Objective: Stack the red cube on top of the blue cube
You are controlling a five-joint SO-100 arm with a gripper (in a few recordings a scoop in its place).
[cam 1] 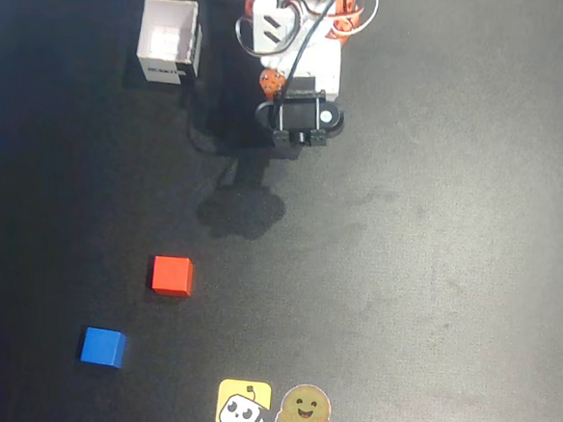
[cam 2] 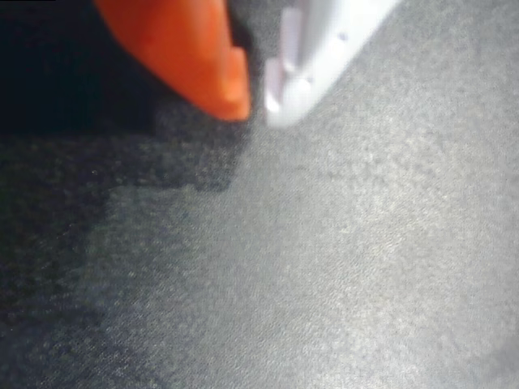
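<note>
Distance is what the coming move turns on: the small matte red-orange cube [cam 1: 172,275] lies well apart from the white-and-orange robot arm [cam 1: 298,48], which is folded up near the top edge of the overhead view. From the camera block at the arm's wrist [cam 1: 301,116], the red cube sits down and to the left in that view, past the arm's shadow on the black cloth-covered counter [cam 1: 451,281]. The small matte blue cube [cam 1: 103,346] of the same size lies farther still along much the same diagonal, lower and more to the left, near the red cube but not touching it. Both cubes rest flat on the counter, with their edges roughly square to the picture.

In the wrist view the jaws [cam 2: 258,97] are closed or nearly so: the orange fingertip [cam 2: 231,89] and the white fingertip [cam 2: 284,97] stand just beside each other with a thin dark gap between, and nothing is held. Below them is bare counter.

No stacking has begun, by my reading. The reach would need to go out along that lower-left diagonal, with the jaws opening before descending over the red cube.
</note>
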